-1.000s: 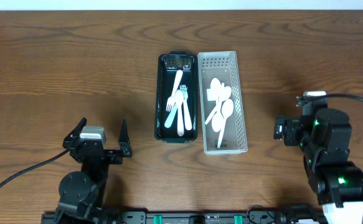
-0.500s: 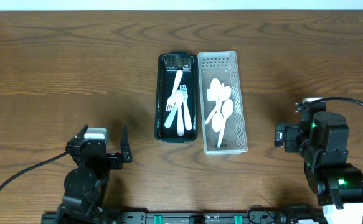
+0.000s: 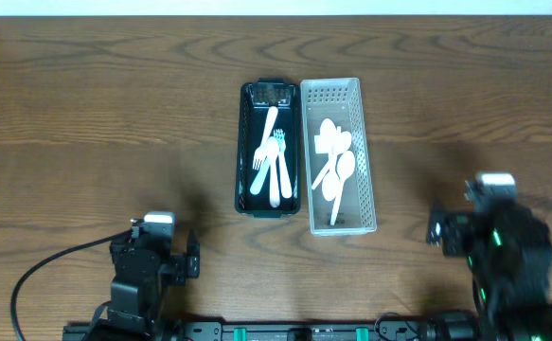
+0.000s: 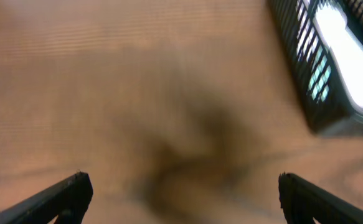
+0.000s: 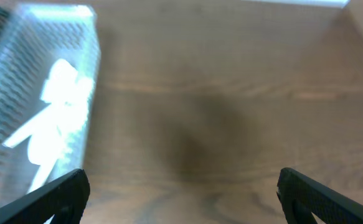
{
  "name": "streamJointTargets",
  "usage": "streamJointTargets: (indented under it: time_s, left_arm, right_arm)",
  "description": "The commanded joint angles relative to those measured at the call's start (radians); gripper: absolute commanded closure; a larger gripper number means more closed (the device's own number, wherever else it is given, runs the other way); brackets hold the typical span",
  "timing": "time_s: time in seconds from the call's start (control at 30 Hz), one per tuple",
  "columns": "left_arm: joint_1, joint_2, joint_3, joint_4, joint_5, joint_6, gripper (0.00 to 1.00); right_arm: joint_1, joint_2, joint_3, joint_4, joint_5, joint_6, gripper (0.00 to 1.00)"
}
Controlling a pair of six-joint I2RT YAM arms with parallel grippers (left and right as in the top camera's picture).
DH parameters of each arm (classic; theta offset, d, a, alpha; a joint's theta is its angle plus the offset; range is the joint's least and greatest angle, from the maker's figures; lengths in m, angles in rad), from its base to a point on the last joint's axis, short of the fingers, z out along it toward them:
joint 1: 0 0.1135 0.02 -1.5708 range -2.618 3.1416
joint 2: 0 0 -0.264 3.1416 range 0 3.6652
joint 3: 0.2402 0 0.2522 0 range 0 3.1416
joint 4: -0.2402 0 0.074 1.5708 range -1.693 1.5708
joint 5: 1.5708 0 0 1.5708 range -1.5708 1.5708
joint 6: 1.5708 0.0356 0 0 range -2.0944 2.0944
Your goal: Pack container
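Note:
A black basket [image 3: 246,152] at the table's middle holds white forks [image 3: 272,156]. A white perforated basket [image 3: 366,142] beside it on the right holds white spoons [image 3: 335,166]. My left gripper [image 3: 176,258] is open and empty at the front left. My right gripper [image 3: 438,227] is open and empty at the front right. In the left wrist view the gripper [image 4: 184,190] hangs over bare wood, with the black basket [image 4: 306,93] at the top right. In the right wrist view the gripper [image 5: 181,186] is over bare wood, with the white basket [image 5: 19,124] at the left.
The wooden table [image 3: 86,114] spreads wide on both sides of the baskets. The table's far edge [image 3: 276,13] runs along the top. Black cables trail from both arms at the front.
Both arms have drawn back toward the table's front edge. The baskets and cutlery have not moved.

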Motion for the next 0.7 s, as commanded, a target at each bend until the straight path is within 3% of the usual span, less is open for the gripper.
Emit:
streamJointTargets:
  time_s: [0.0,0.1,0.2,0.37,0.47,0.67]
  left_arm:
    - [-0.003,-0.007,-0.002,-0.055,-0.008,-0.012,0.02]
    - [-0.003,-0.007,-0.002,-0.099,-0.008,-0.012,0.02]
    - [-0.003,-0.007,-0.002,-0.118,-0.008,-0.012,0.02]
    - [-0.003,-0.007,-0.002,-0.117,-0.008,-0.012,0.02]
    - [-0.003,-0.007,-0.002,-0.118,-0.008,-0.012,0.02]
    - [-0.003,-0.007,-0.002,-0.118,-0.008,-0.012,0.02]
  right_arm:
    - [-0.007,-0.172,-0.064,-0.023,-0.095,-0.002,0.01]
    - [-0.008,-0.319,-0.185,0.045,-0.098,0.044,0.01]
    - [-0.008,-0.411,-0.337,0.221,-0.098,0.117,0.01]
    - [-0.009,-0.415,-0.528,0.657,-0.098,0.155,0.01]
    - [-0.009,-0.415,-0.605,0.828,-0.027,0.153,0.01]
    - [-0.009,-0.415,-0.729,0.85,0.037,0.153,0.01]
